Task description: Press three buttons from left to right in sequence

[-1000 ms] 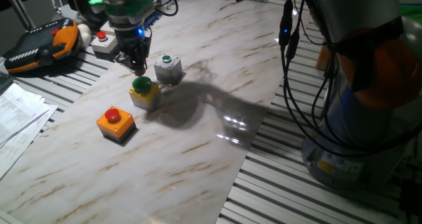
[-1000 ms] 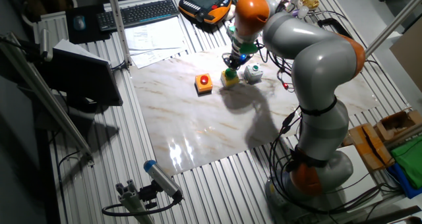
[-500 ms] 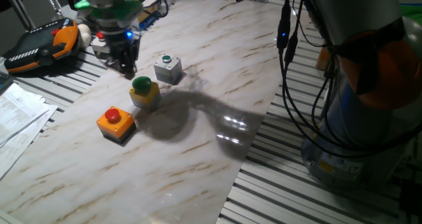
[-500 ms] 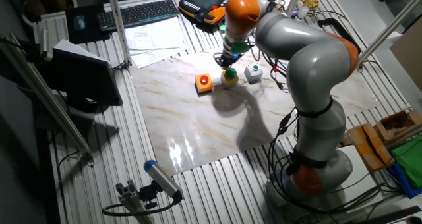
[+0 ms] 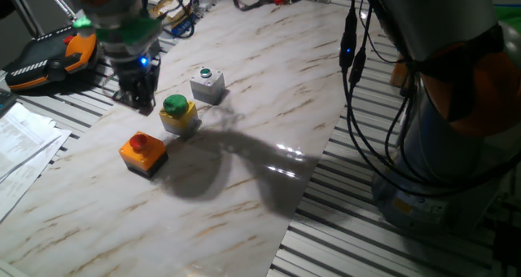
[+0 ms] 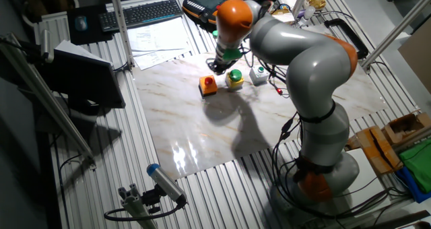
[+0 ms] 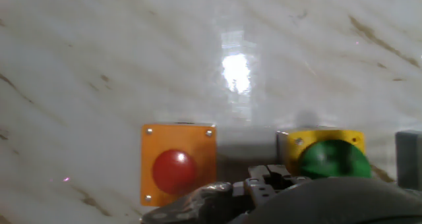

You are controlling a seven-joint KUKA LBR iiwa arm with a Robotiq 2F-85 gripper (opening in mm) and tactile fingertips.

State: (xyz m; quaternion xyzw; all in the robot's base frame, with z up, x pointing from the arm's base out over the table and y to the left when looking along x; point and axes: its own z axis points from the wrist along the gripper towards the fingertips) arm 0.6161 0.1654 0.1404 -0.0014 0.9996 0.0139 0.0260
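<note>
Three button boxes stand in a row on the marble board (image 5: 244,171). The orange box with a red button (image 5: 143,152) is at the left, the yellow box with a wide green button (image 5: 178,114) is in the middle, and the grey box with a tiny green button (image 5: 207,85) is at the right. They also show in the other fixed view: orange (image 6: 208,85), yellow (image 6: 234,78), grey (image 6: 258,74). My gripper (image 5: 138,99) hangs above the board just behind the orange box, left of the yellow one, touching neither. In the hand view the fingertips (image 7: 267,179) sit together, between the orange box (image 7: 178,165) and the yellow box (image 7: 326,158).
An orange and black teach pendant (image 5: 49,55) and papers (image 5: 20,142) lie left of the board. A keyboard (image 6: 145,12) lies behind the papers. Black cables (image 5: 358,73) hang at the right by the arm's base (image 6: 323,178). The board's front edge meets slatted aluminium.
The gripper has moved left, from beside the grey and yellow boxes to behind the orange box. The boxes have not moved.
</note>
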